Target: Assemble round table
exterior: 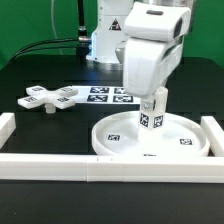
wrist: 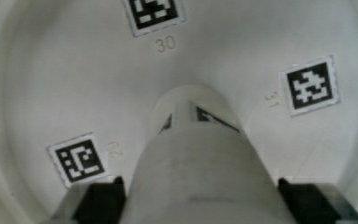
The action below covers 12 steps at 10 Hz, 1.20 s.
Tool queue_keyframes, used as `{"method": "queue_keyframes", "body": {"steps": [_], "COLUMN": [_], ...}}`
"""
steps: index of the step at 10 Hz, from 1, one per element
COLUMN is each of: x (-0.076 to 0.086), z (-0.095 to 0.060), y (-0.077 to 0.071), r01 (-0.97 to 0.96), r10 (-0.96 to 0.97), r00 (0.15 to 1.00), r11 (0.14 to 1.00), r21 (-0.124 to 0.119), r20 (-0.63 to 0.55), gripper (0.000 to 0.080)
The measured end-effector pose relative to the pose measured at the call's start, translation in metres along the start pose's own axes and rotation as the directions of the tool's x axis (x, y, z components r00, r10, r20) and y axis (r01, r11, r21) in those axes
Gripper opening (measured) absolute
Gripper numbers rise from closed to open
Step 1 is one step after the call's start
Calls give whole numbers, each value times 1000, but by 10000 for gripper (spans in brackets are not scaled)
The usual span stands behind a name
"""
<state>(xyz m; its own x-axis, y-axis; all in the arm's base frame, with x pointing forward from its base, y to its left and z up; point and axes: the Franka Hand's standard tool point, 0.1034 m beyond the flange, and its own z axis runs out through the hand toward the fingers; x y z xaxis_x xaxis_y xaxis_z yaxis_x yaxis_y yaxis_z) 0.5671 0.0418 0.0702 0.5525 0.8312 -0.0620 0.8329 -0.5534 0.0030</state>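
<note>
Holding post (exterior: 151, 120) in claw (exterior: 152, 99): claw clenched on the post's upper end.

Exterior view:
- Post sits just right of frame centre, over the middle of the disc (exterior: 135, 150). It is near upright with a slight lean.
- Cannot tell whether the post's lower end touches the disc floor or hangs just above it.
- Tags (exterior: 144, 122) show on the post's side.
- Disc lies flat in the lower right of the frame, rim up, just behind the front bar (exterior: 90, 168) that runs across the bottom.
- Short side bars stand at the left edge (exterior: 8, 125) and the right edge (exterior: 212, 130).
- Cross piece (exterior: 50, 97) stands on a short stem on the black table (exterior: 45, 135) at centre left, well apart from the disc and untouched.
- Marker board (exterior: 105, 95) lies just right of the cross piece, behind the disc. The arm partly hides it.

Wrist view:
- Looking down the post (wrist: 202, 150), with the claw (wrist: 202, 205) around it.
- Dark fingers (wrist: 101, 202) flank the post, one on each side, close against it.
- Disc floor (wrist: 51, 80) fills the rest of the picture and carries three square tags (wrist: 309, 87) around the post.
- Post tip is blurred, so contact with the floor is not readable here either.
</note>
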Motion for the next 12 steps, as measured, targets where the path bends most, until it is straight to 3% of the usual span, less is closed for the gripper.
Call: {"method": "queue_keyframes", "body": {"steps": [3, 7, 9, 12], "x": [-1, -1, -1, -3], "z": [0, 0, 0, 1], "y": [0, 0, -1, 0], "r01": [-320, -542, -669, -942], "r10": [320, 542, 669, 943], "r00": [947, 840, 744, 332], "r11": [947, 840, 743, 330], "r21": [8, 10, 16, 67], "r20": [-5, -3, -2, 25], "gripper": [407, 407, 407, 407]}}
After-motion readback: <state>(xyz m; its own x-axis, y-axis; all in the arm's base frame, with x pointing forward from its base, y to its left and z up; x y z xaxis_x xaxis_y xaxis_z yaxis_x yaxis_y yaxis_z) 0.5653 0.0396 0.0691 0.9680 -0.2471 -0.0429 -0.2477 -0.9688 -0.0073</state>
